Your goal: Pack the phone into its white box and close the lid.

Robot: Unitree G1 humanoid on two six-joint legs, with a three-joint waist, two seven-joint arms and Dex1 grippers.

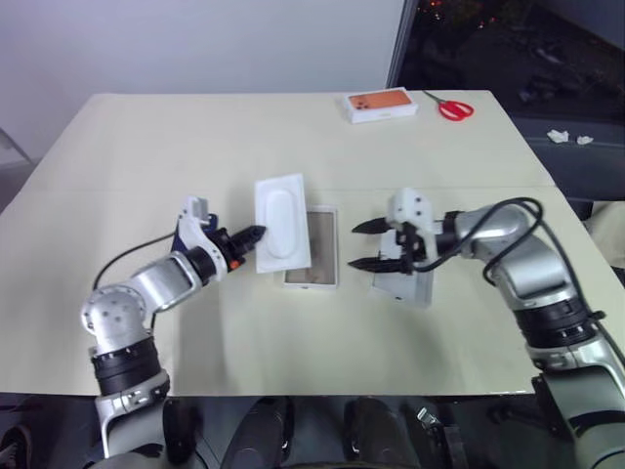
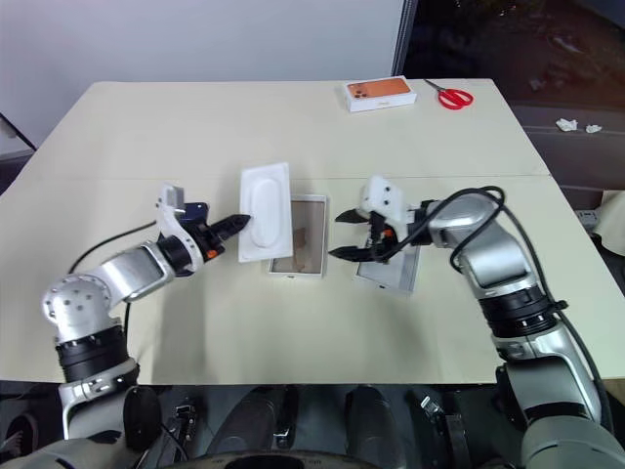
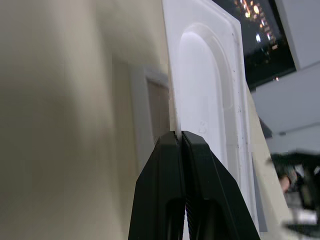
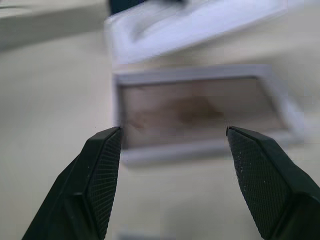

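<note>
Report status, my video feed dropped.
Left claw shut on white insert. Right claw open, empty. White box open, no phone inside; insert overlaps it.

orange-topped box point(image 1: 381, 105), red scissors point(image 1: 453, 107), white insert point(image 1: 281, 223)

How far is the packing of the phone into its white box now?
Done: the white box lies open, its tan floor bare. In hand: the left gripper is shut on the edge of the white insert, tilted over the box. The right gripper is open, holding nothing. Left: phone in, lid on.
</note>
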